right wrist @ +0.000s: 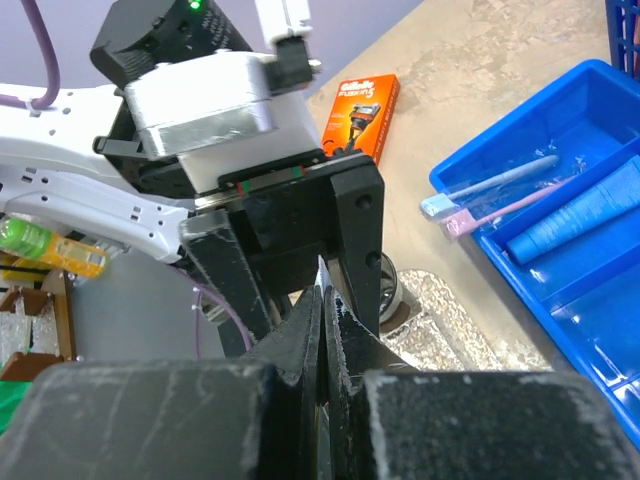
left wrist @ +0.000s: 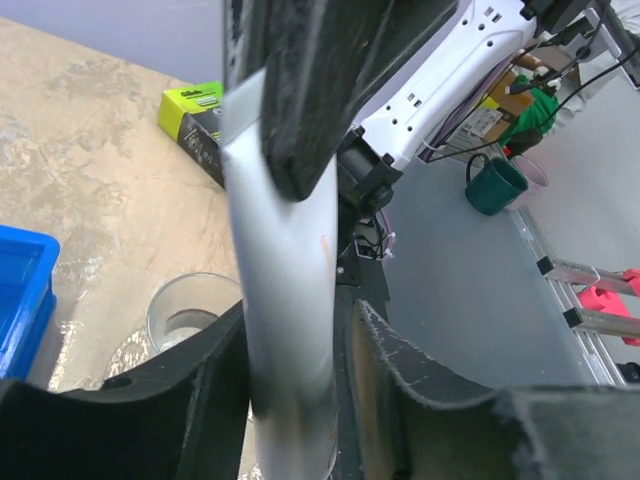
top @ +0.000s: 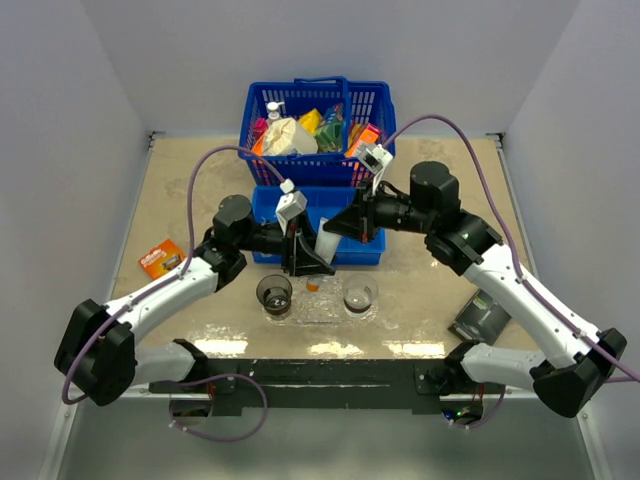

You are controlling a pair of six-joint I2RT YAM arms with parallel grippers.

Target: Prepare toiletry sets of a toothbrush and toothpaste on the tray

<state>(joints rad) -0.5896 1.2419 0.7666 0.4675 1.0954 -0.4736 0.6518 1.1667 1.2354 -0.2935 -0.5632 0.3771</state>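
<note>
Overhead view: bright, even, diffuse light from above. Shadows under both arms on the counter (top: 440,290) are soft and short. Glare streaks lie along the counter's near edge and on the tray (top: 318,310).

Left wrist view: toothpaste tube (left wrist: 275,200) and left end effector (left wrist: 300,315) are smeared out of focus; the background is sharper.

Right wrist view: right end effector (right wrist: 322,330) is dark and soft-edged; blue bin (right wrist: 590,330) is crisp.

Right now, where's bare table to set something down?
Bare tabletop left of the blue bin, behind the orange box; right of the bin, behind the right arm. Crowded between bin and tray: left gripper and right gripper meet at the toothpaste.
</note>
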